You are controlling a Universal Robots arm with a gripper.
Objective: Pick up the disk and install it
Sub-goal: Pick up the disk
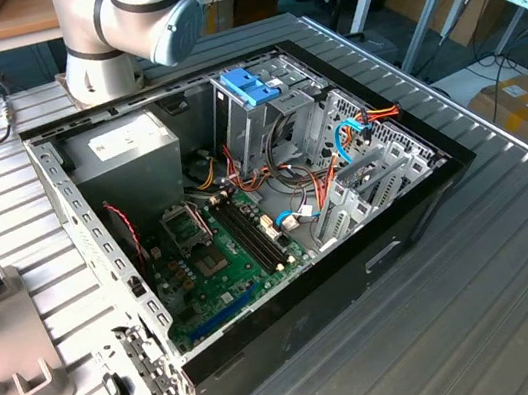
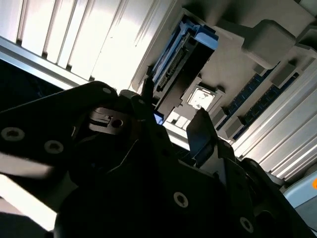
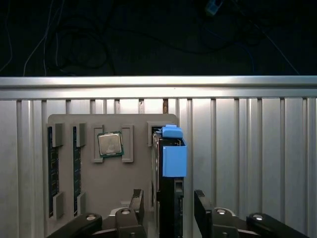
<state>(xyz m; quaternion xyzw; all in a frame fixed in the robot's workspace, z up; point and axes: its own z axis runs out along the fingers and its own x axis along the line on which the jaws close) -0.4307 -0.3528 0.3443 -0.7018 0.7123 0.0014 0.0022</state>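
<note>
**Presently: open gripper astride the disk on the parts tray**

Figure legend. From my remote station, the first wrist view looks past the gripper [image 3: 168,202] onto a grey tray [image 3: 106,188] that lies on the ribbed aluminium table [image 3: 247,148]. The disk [image 3: 171,163] stands on edge in a slot of this tray, and its blue side rail [image 3: 174,159] faces the camera. The jaws are spread apart, with one of the fingers [image 3: 137,203] on each flank of the disk. I see a narrow gap on both sides, so nothing is clamped and the disk rests in its slot.

The same tray carries a processor chip [image 3: 110,145] seated between two ridges. Beyond the chip, well away from the disk, two memory modules [image 3: 53,171] lie in long slots.

In the second wrist view the disk [image 2: 176,69] appears obliquely past the dark gripper body, just beside the chip. One finger [image 2: 200,131] is in the foreground.

In the exterior view I see the open computer case [image 1: 292,304] on the table. Inside it are the green motherboard [image 1: 218,256], the grey power-supply box [image 1: 124,150] and the metal drive cage [image 1: 251,86] with its blue top. The arm [image 1: 147,14] rises behind the case.
</note>
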